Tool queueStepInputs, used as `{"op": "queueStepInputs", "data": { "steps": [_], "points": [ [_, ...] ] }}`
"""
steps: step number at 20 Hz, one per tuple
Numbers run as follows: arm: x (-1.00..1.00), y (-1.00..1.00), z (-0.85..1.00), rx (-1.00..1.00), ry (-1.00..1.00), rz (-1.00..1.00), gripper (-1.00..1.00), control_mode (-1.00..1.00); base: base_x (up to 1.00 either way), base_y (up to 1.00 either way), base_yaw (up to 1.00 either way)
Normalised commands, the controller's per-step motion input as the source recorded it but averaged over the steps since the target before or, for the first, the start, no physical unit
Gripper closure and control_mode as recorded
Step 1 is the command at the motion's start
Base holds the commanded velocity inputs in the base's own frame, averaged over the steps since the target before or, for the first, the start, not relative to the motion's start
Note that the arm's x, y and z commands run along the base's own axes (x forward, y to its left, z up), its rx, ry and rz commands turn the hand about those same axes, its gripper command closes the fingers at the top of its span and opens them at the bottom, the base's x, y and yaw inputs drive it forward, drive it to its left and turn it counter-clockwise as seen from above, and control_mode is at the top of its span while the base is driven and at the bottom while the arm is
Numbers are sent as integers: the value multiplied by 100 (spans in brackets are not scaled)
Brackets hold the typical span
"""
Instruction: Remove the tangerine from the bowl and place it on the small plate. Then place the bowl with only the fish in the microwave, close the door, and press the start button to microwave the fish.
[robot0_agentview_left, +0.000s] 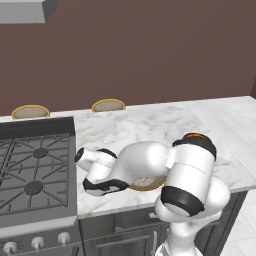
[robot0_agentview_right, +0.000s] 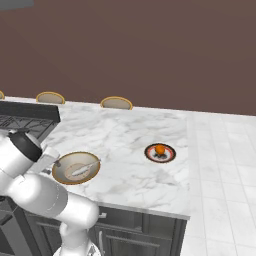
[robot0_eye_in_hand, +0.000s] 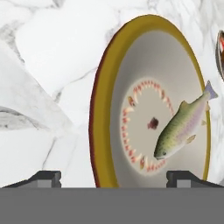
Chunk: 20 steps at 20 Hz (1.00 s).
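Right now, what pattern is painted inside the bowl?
A ring of small reddish marks around a dark red centre spot on the bowl, beside the fish; clearest in the hand view.

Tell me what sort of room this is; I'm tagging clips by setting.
A kitchen, rendered in simulation. A gas stove with burner grates and knobs sits beside a white marble counter, where a bowl holds a fish and a tangerine rests on a small plate.
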Motion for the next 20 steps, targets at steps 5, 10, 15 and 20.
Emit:
{"op": "queueStepInputs", "data": {
  "steps": [5,10,15,20],
  "points": [
    [12,-21,-18,0,0,0,-100,-100,0,0,0],
    [6,-23,-25,0,0,0,-100,-100,0,0,0],
    [2,-39,-26,0,0,0,-100,-100,0,0,0],
    [0,-44,-29,0,0,0,-100,-100,0,0,0]
  ]
}}
